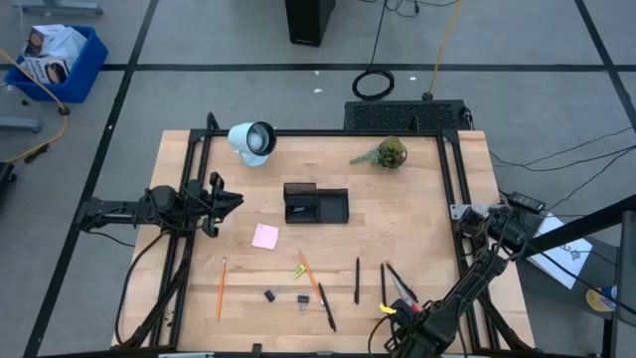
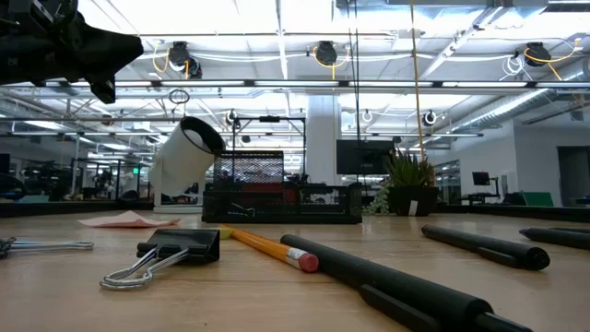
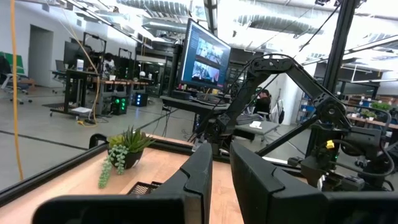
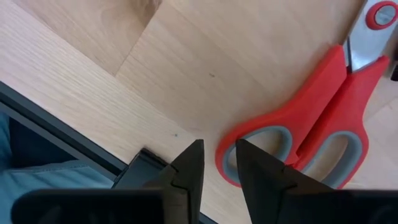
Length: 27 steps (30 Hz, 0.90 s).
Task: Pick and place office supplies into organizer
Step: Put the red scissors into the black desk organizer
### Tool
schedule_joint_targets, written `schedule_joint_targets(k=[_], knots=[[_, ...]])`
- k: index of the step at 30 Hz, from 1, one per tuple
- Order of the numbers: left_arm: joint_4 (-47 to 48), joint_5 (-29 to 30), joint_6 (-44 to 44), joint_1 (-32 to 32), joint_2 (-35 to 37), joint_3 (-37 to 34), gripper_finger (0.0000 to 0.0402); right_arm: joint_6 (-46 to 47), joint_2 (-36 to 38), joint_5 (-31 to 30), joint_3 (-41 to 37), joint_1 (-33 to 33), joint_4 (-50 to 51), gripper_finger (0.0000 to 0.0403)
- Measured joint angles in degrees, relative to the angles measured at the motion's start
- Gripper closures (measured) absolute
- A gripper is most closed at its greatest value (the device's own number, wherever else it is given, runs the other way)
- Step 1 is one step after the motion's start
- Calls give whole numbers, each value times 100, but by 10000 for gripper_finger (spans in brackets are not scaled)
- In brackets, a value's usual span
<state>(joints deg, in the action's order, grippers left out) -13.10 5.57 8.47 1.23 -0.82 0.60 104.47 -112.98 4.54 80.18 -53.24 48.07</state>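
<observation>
The right gripper (image 4: 214, 163) hangs low over the near right edge of the table (image 1: 417, 219), its two fingers almost together with only a thin gap between them and nothing held; the red-handled scissors (image 4: 323, 118) lie flat on the wood just beside the fingertips, handle loops nearest them. From above, the scissors (image 1: 400, 285) sit at the near right of the table, next to that arm's wrist. The left gripper (image 1: 231, 201) waits raised above the table's left side, pointing toward the middle, its fingers (image 3: 198, 177) likewise nearly closed and empty. The organizer (image 1: 315, 204) stands near the table's centre, with the pink sticky-note pad (image 1: 264, 236) just in front of it on the left. Scattered along the near edge lie an orange pencil (image 1: 221, 287), a second pencil (image 1: 308, 272), a small yellow piece (image 1: 297, 270), two black clips (image 1: 269, 294), and black pens (image 1: 357, 279). At the far edge stand a white lamp (image 1: 252, 141) and a green plant (image 1: 386, 152).
</observation>
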Motion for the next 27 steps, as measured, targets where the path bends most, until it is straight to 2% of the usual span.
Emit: schedule_joint_targets(k=[17,27], knots=[[7,-6,-11,-1,0,0,339,74,90,126,-7,-95,106,319],[9,-10,24,0,0,0,339,-22,-146,159,2,-93,55,319]])
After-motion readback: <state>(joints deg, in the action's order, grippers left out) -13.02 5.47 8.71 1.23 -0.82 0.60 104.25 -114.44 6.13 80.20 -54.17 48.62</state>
